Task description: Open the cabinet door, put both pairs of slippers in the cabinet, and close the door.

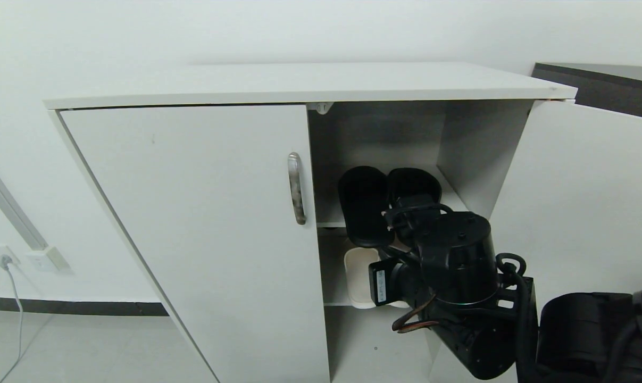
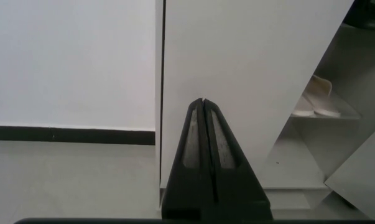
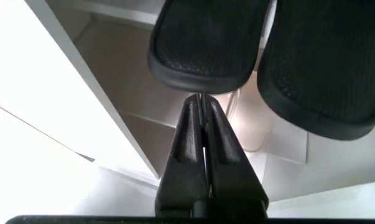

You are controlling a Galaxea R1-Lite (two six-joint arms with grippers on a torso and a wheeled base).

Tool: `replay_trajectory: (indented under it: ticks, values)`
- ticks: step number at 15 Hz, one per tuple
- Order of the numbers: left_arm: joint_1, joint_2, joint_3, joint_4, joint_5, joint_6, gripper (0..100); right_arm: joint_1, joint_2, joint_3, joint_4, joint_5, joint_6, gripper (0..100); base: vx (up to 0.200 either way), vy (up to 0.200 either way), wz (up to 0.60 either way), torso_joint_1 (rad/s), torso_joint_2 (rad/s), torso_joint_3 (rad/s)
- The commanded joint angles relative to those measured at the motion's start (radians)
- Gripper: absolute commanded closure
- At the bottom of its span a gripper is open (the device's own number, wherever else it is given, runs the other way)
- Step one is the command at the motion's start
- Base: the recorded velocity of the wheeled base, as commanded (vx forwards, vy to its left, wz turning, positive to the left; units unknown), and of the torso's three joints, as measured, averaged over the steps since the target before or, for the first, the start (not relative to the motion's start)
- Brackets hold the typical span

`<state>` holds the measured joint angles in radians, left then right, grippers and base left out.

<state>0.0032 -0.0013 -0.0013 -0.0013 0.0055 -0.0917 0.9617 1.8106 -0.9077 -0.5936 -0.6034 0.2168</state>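
The white cabinet (image 1: 299,80) has its left door (image 1: 193,213) closed and its right door (image 1: 581,202) swung open. A pair of black slippers (image 1: 363,205) (image 3: 203,43) leans at the front of the upper shelf, soles facing me and the left one hanging past the shelf edge. My right gripper (image 1: 406,213) (image 3: 203,99) is shut at the lower rim of the left black slipper. A pair of white slippers (image 1: 360,276) (image 2: 318,99) lies on the shelf below. Low in front of the closed left door, my left gripper (image 2: 203,102) is shut with nothing in it.
A metal handle (image 1: 296,187) runs down the inner edge of the closed door. A wall socket with a cable (image 1: 4,260) sits low on the left wall. A dark counter (image 1: 608,85) stands behind the open door. Bare floor lies to the left of the cabinet.
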Motion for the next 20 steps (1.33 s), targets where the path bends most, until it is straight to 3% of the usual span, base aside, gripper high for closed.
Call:
replay_trajectory:
  ticks: [1, 20]
  values:
    - [0.000, 0.001, 0.000, 0.000, 0.001, 0.000, 100, 0.003, 0.006, 0.007, 0.000, -0.001, -0.002, 100, 0.000, 0.000, 0.00, 0.000, 0.00, 0.000]
    - [0.000, 0.001, 0.000, 0.000, 0.001, -0.002, 100, -0.004, -0.002, 0.049, -0.026, -0.003, -0.013, 100, -0.189, 0.000, 0.00, 0.003, 0.00, 0.002]
